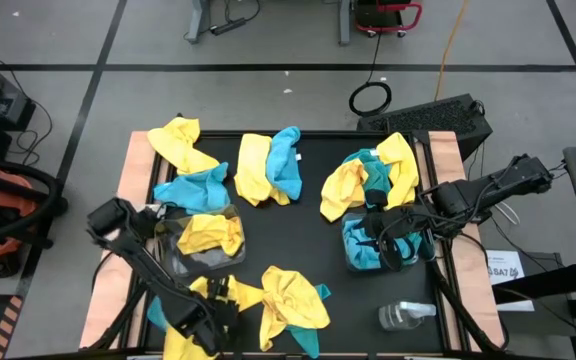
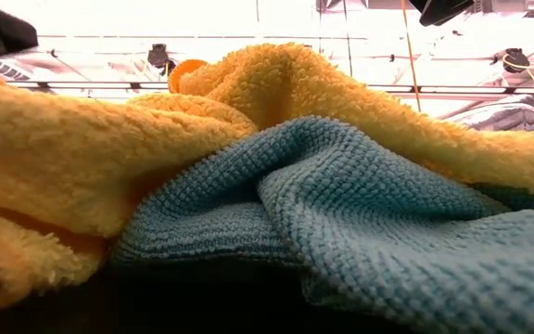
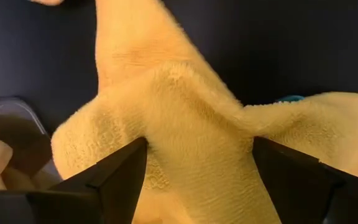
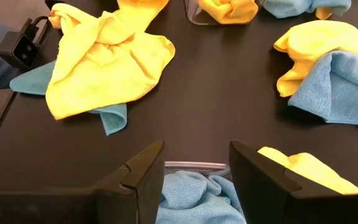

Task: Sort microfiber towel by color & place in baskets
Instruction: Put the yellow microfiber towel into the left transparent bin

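Left gripper (image 3: 197, 180) is straddling a yellow towel (image 3: 185, 124), jaws wide; closing shallow risks slipping. Right gripper (image 4: 194, 180) is hovering half-open, empty, over blue basket (image 1: 368, 250).

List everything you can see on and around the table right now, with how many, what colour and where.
Loose towel piles: several, yellow and turquoise mixed, spread over the black mat.
Left basket: one, clear, holding yellow towel.
Right basket: one, clear, holding turquoise towel.
Plastic bottle: one, clear, lying near the mat's front right corner.
Speaker-like box: one, black, beyond the table's far right corner.
Cable coil: one, black, on the floor behind the table.
Left pincer: open, around a yellow towel fold at the front left.
Right pincer: open, over the right basket.
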Robot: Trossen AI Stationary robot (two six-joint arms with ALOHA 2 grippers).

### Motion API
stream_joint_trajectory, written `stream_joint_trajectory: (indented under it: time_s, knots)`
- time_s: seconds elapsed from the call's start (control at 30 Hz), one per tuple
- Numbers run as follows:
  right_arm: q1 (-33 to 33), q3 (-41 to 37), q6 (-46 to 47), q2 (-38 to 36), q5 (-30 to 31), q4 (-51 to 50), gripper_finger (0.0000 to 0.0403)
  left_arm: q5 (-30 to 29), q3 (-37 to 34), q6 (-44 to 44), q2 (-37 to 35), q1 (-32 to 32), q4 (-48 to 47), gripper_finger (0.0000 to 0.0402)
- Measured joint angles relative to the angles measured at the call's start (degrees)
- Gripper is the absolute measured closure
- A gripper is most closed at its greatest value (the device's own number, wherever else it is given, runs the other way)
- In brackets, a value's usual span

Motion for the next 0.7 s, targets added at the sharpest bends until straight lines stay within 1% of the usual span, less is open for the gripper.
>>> stream_joint_trajectory:
  time_s: [0.07, 0.13, 0.23, 0.33, 0.43, 0.47, 0.5, 0.6, 0.7]
  knots:
    - [0.0, 0.0, 0.0, 0.0, 0.0, 0.0, 0.0232, 1.1, 0.0, 0.0, 2.2, 0.6, -0.2, 0.0106]
    - [0.0, 0.0, 0.1, 0.0, 0.0, 0.0, 0.0232, 3.1, 0.0, 0.2, 3.9, 0.9, -0.3, 0.012]
    - [0.0, 0.0, 0.3, 0.0, 0.0, 0.1, 0.0232, 5.6, 0.2, 1.8, 5.0, 1.3, 0.2, 0.0165]
    - [0.0, -1.1, 0.5, 0.0, 0.0, 1.6, 0.0232, 6.2, 0.1, 3.2, 4.9, 1.3, 0.8, 0.0249]
    - [0.1, -2.7, 0.4, 0.1, -0.2, 2.9, 0.0232, 6.6, 0.0, 4.5, 4.0, 1.3, 0.5, 0.0355]
    - [0.1, -3.4, 0.4, 0.0, -0.2, 3.7, 0.0232, 6.6, 0.0, 4.6, 3.6, 1.3, 0.4, 0.0374]
    - [0.1, -4.1, 0.3, 0.0, -0.2, 4.2, 0.0232, 6.6, 0.0, 4.6, 3.1, 1.3, 0.4, 0.0381]
    - [0.1, -5.6, 0.4, 0.1, -0.3, 4.3, 0.0232, 6.6, 0.0, 4.5, 1.3, 1.3, 0.4, 0.0379]
    - [0.1, -6.2, 1.1, 0.1, -0.4, 4.4, 0.0232, 6.6, 0.1, 3.9, -1.0, 1.3, -0.3, 0.0384]
